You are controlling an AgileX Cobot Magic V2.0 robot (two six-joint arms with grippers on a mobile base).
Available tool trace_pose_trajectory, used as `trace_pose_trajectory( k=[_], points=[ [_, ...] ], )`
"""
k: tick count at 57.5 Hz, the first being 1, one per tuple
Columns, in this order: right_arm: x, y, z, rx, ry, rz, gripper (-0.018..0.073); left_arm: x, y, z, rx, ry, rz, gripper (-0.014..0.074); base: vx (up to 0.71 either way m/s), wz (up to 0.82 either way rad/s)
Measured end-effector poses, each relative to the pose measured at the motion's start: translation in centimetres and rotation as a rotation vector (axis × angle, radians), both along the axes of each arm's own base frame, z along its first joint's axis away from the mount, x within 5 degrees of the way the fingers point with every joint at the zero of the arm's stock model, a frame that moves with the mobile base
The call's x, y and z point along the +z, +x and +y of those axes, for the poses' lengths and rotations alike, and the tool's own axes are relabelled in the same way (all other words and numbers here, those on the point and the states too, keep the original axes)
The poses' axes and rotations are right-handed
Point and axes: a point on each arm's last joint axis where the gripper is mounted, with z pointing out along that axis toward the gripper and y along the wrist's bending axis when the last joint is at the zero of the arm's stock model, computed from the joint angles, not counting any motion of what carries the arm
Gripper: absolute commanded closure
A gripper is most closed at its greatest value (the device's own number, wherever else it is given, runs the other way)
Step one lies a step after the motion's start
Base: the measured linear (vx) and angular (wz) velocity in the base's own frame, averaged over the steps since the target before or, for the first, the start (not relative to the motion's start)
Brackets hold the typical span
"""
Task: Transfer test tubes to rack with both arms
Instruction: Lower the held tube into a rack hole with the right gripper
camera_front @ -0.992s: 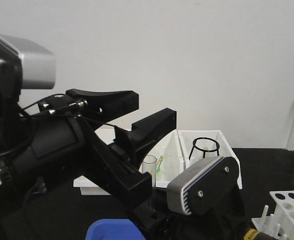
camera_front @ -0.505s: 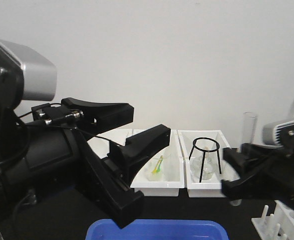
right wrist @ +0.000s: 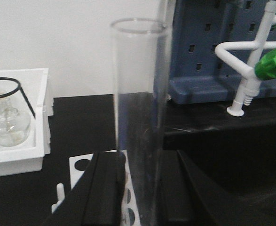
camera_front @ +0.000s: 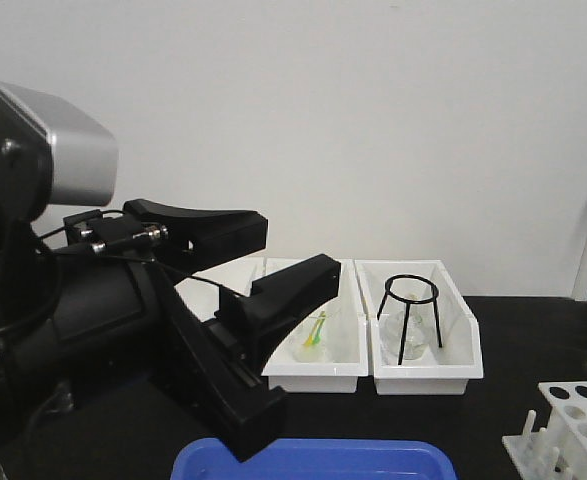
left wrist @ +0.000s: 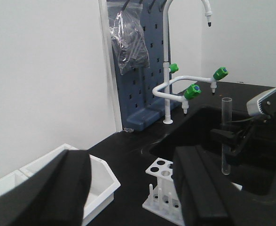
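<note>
There's the test tube (right wrist: 140,94), clear and upright, pinched around its middle by the right gripper (right wrist: 142,162), with a black finger pressed to the glass on each side. It hangs in the air just beside the white rack (left wrist: 161,188), on the sink side, and sits in none of the holes. The left gripper (left wrist: 133,157) is spread wide with nothing between its fingers.

Under it all is a black counter (left wrist: 128,146) with a sunken sink (left wrist: 194,125) and a white tap (left wrist: 175,89) with green knobs. Behind stands a blue pegboard (left wrist: 142,70) with a plastic bag (left wrist: 128,42) hung on it, and a plain white wall (camera_front: 373,120).

Along that wall, three white bins (camera_front: 318,372) show side by side. One holds something yellow-green, another a black wire tripod (camera_front: 411,300) and a glass flask (right wrist: 8,125). A blue tub (camera_front: 303,462) sits at the near edge.
</note>
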Motion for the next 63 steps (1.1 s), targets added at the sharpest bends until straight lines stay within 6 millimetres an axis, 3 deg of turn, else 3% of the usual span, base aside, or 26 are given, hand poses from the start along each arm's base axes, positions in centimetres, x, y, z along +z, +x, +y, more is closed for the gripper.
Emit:
trace_pose_trajectory(
  k=[14,33,63],
  points=[
    [0.3,0.6,0.2,0.029,-0.010,-0.116,0.0566,-0.1,0.0,0.0,0.000,0.013,0.008,0.0098,0.00,0.00],
    [-1.9,3.9,0.8,0.149,0.017,-0.082,0.0566,-0.3,0.0,0.0,0.000,0.025,0.017,0.0098,0.00,0.00],
    [-4.5,6.2,0.5,0.158,0.019,-0.081,0.0566,-0.7,0.0,0.0,-0.001,0.066,0.048,0.0098,0.00,0.00]
  ],
)
